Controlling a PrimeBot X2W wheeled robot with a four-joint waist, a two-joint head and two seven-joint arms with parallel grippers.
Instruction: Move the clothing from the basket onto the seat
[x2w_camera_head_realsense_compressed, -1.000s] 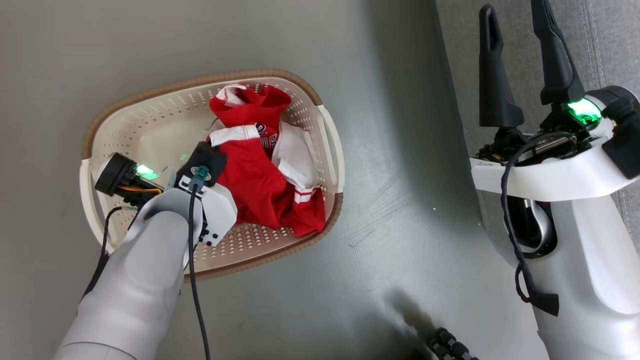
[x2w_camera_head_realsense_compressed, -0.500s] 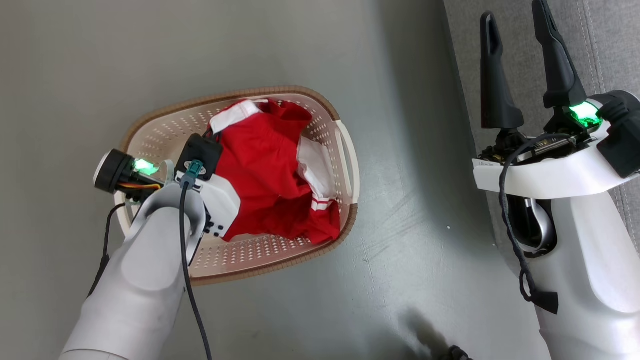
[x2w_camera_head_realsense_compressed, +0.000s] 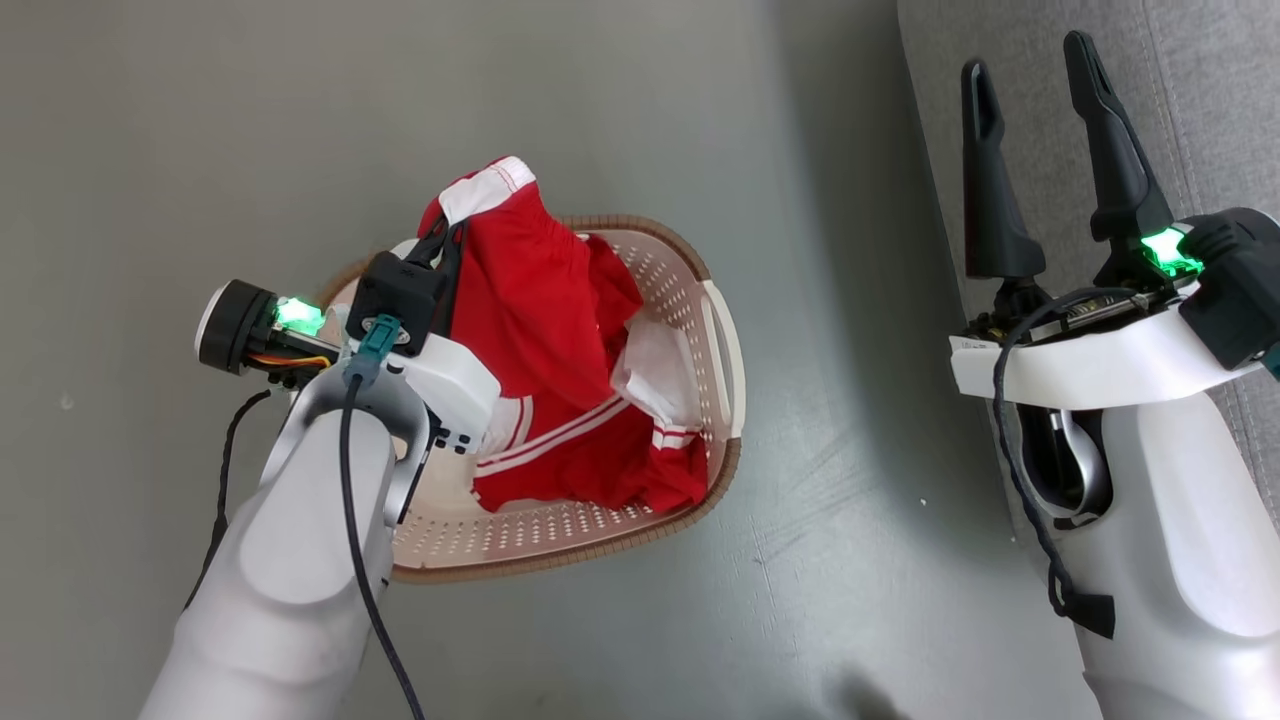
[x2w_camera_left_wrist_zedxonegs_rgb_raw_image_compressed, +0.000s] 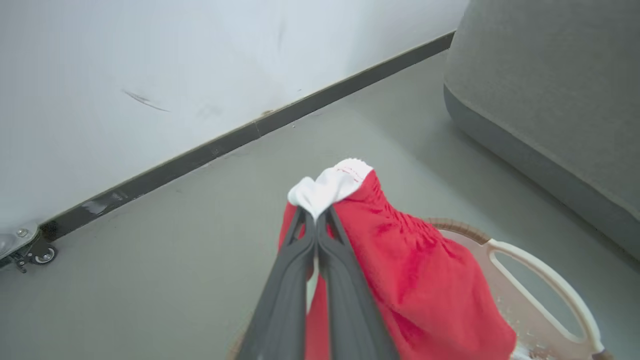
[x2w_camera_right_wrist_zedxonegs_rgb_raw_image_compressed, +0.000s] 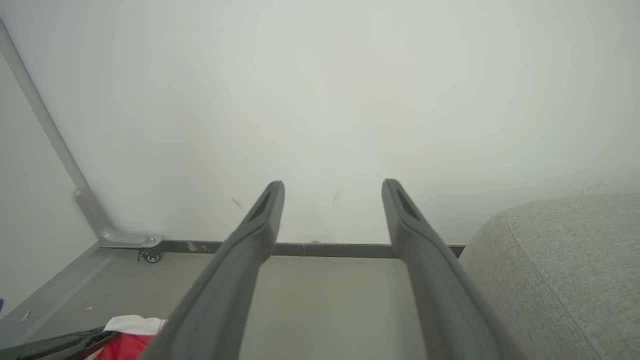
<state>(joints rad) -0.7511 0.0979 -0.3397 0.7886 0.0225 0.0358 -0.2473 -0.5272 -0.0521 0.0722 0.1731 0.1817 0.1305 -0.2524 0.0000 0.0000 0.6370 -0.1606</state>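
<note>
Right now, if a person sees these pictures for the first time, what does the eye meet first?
The bright red clothing stands out: the left fingers are shut on its white hem, and it hangs from them down into the cream basket on the grey floor. To the right, the right fingers stand open near the grey seat.

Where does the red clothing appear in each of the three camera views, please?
Head view: centre left, the clothing hangs over the basket, its white band pinched by the left gripper.
Left wrist view: lower centre, the clothing drapes rightward from the shut jaws.
Right wrist view: bottom left corner, a small red and white patch.
Shared landmark: the grey seat, at the right in every view.
</note>
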